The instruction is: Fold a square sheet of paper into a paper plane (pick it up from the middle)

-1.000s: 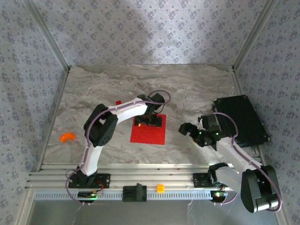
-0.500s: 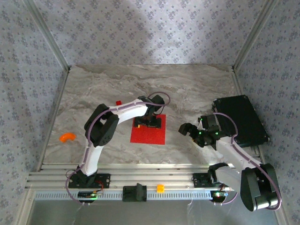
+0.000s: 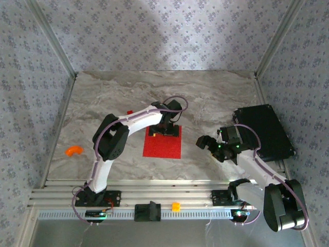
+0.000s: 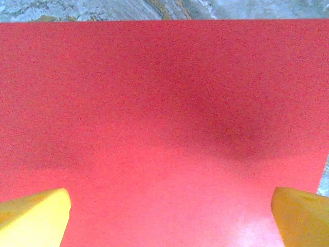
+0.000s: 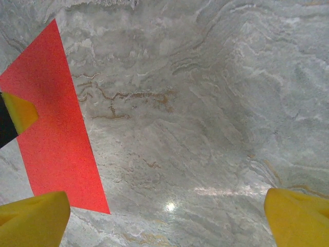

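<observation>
Left gripper [image 3: 165, 129] sits a touch higher in the frame than a second ago, over the upper edge of the square sheet of paper [image 3: 163, 148]. Orange curved piece [image 3: 73, 151] lies at far left. The sheet lies flat on the marble table [image 3: 216, 92], centre frame. Left wrist view: yellow fingers [image 4: 36, 216] spread wide, low over the red (contact unclear). Right gripper [image 3: 203, 140] hovers right of the sheet, jaws wide, holding nothing. Black case [image 3: 264, 131] at far right.

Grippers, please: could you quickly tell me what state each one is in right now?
Left gripper: open, over the red paper, holding nothing.
Right gripper: open, over the table beside the paper, holding nothing.
</observation>
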`<state>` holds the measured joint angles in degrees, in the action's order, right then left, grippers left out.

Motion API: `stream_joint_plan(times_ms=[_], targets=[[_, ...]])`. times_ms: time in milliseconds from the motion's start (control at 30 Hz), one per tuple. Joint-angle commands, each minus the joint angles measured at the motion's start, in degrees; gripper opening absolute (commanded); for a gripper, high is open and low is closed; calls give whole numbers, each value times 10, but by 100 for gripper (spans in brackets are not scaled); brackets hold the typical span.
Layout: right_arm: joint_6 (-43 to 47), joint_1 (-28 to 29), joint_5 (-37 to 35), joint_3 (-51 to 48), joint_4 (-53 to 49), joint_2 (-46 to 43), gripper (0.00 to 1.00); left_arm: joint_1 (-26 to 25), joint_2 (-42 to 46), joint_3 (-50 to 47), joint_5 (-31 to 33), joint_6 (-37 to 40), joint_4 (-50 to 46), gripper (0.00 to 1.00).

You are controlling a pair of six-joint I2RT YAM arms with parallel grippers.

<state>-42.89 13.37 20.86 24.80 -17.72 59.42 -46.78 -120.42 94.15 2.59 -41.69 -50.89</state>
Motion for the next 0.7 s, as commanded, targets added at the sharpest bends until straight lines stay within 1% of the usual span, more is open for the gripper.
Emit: stream_joint_plan(times_ms=[0, 267, 667], targets=[[-10, -2, 4, 12, -14, 0, 99, -4, -4, -2, -4, -9, -10, 100], [-12, -1, 2, 12, -18, 1, 99, -3, -26, -22, -17, -10, 8, 100], [-19, 0, 0, 11, -20, -3, 99, -3, -38, -66, -10, -18, 29, 100]])
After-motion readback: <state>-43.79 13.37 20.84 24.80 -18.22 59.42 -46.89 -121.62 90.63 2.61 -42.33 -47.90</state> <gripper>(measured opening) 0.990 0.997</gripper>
